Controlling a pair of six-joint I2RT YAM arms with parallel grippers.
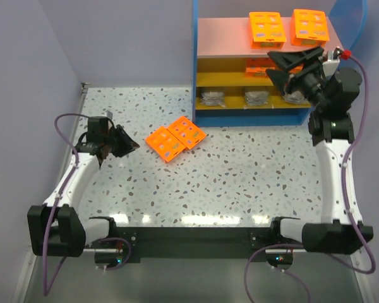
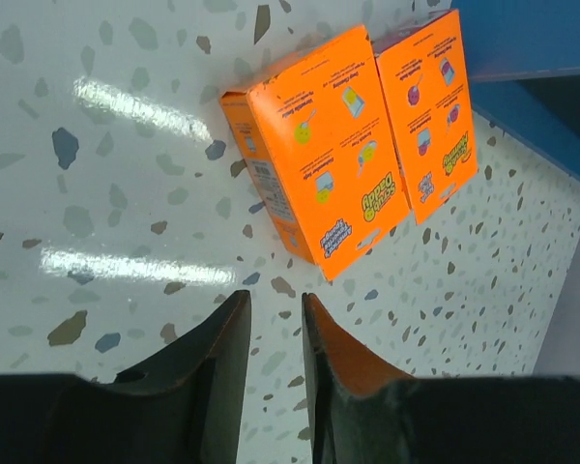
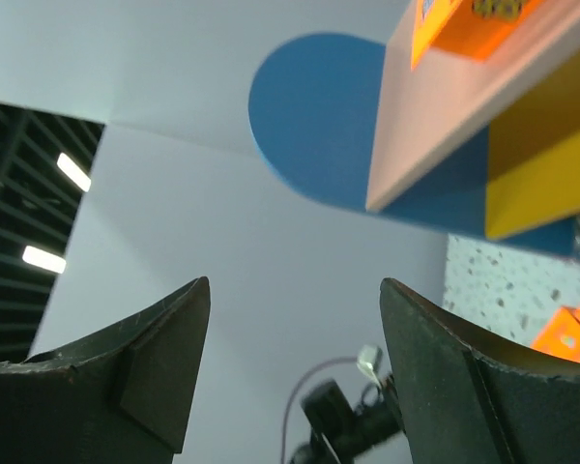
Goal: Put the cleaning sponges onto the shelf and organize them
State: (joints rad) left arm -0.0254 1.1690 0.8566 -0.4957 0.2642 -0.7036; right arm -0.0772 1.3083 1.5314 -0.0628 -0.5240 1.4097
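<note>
We see the shelf (image 1: 195,69) at the far right of the bench (image 1: 240,183), with its open front facing the arms. Two orange packs (image 1: 267,29) (image 1: 310,25) lie flat and side by side on its pink top board (image 1: 222,38). A third orange pack (image 1: 255,66) sits on the upper yellow board, partly hidden behind the right tool (image 1: 270,64). In the bottom compartment we count three grey pads (image 1: 213,98) (image 1: 257,96) (image 1: 295,96) in a row; the rightmost is partly covered by the right arm.

Two more orange packs (image 1: 165,144) (image 1: 187,132) lie on the bench in front of the shelf's left end. They touch along their long edges and sit askew to the bench edge. In the left wrist view the nearer pack (image 2: 319,145) shows its printed face and one narrow side, and the other (image 2: 433,106) lies just beside it.

The left tool (image 1: 127,143) hangs low over the bench, pointing at this pair but apart from it. Its fingers (image 2: 227,348) are drawn close, with only a narrow slit between them, and they grip nothing.

The right tool is raised in front of the shelf, about level with the pink top board. Its fingers (image 3: 164,348) are spread wide and empty. Its own camera looks past them at the shelf's blue side panel (image 3: 319,126) and the edge of the pink board.
</note>
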